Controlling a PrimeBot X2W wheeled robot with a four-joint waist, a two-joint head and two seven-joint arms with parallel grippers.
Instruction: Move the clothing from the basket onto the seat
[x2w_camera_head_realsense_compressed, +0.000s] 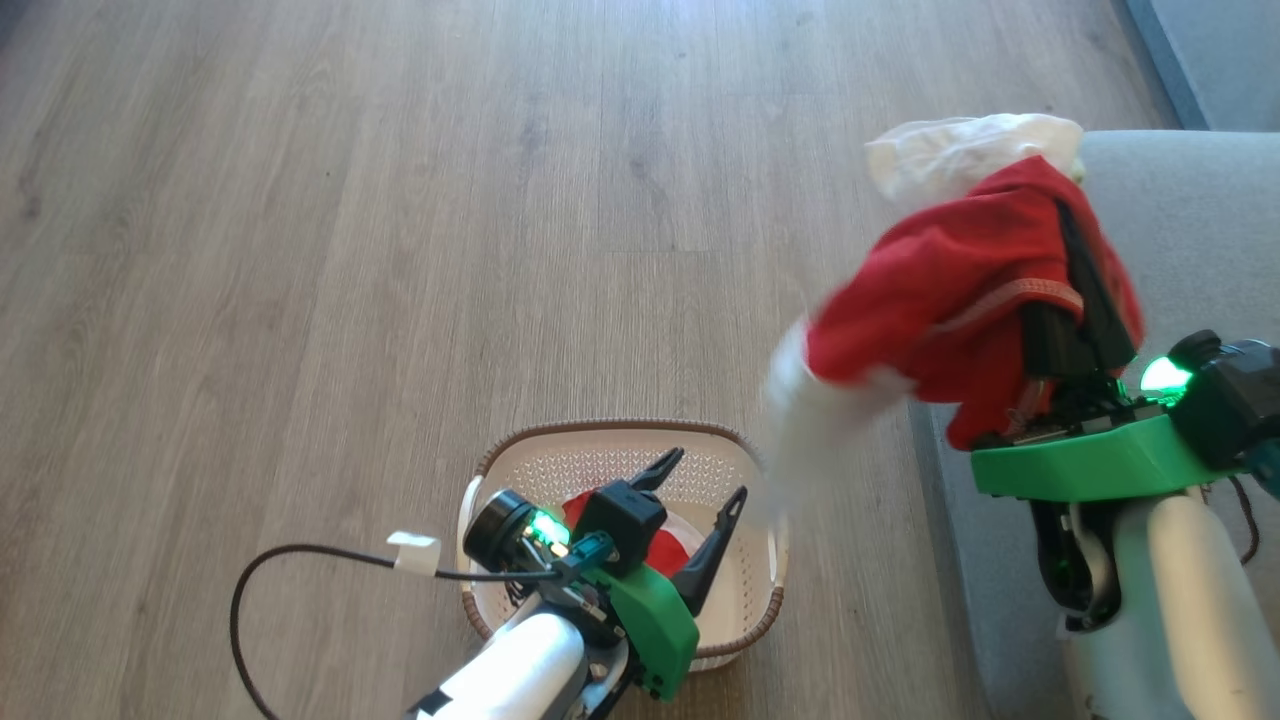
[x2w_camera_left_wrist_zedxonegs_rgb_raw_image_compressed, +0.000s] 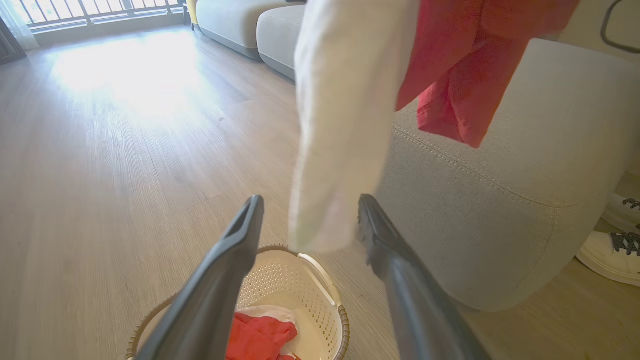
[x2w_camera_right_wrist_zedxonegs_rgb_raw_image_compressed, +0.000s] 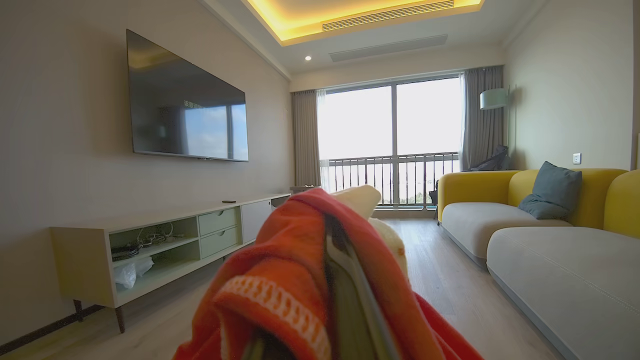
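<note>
Two lots of clothing share a sunlit living room. One red-and-white bundle (x2w_camera_head_realsense_compressed: 940, 290) hangs in the air from the right gripper (x2w_camera_head_realsense_compressed: 1072, 235), whose dark fingers are pressed together on the fabric beside its ribbed band, at the near corner of the grey seat (x2w_camera_head_realsense_compressed: 1190, 220); a blurred white length trails down from it. A second heap (x2w_camera_head_realsense_compressed: 668, 548) of red and white lies in the bottom of the cream basket (x2w_camera_head_realsense_compressed: 600, 428), which stands on the pale wood-plank floor (x2w_camera_head_realsense_compressed: 300, 250) near the seat. The left gripper (x2w_camera_head_realsense_compressed: 705, 480) hovers over the basket with its fingers spread wide and nothing between them. A dark cable (x2w_camera_head_realsense_compressed: 235, 610) loops out beside that arm. The right wrist view takes in a wall-mounted television (x2w_camera_right_wrist_zedxonegs_rgb_raw_image_compressed: 190, 120), a low pale cabinet (x2w_camera_right_wrist_zedxonegs_rgb_raw_image_compressed: 165, 245) with open shelves, a tall balcony window (x2w_camera_right_wrist_zedxonegs_rgb_raw_image_compressed: 395, 140) flanked by grey curtains, and a yellow-backed sofa (x2w_camera_right_wrist_zedxonegs_rgb_raw_image_compressed: 480, 220) carrying a grey cushion (x2w_camera_right_wrist_zedxonegs_rgb_raw_image_compressed: 550, 197), under a warm strip of ceiling light. White sneakers (x2w_camera_left_wrist_zedxonegs_rgb_raw_image_compressed: 612, 250) rest on the floor next to the seat.
</note>
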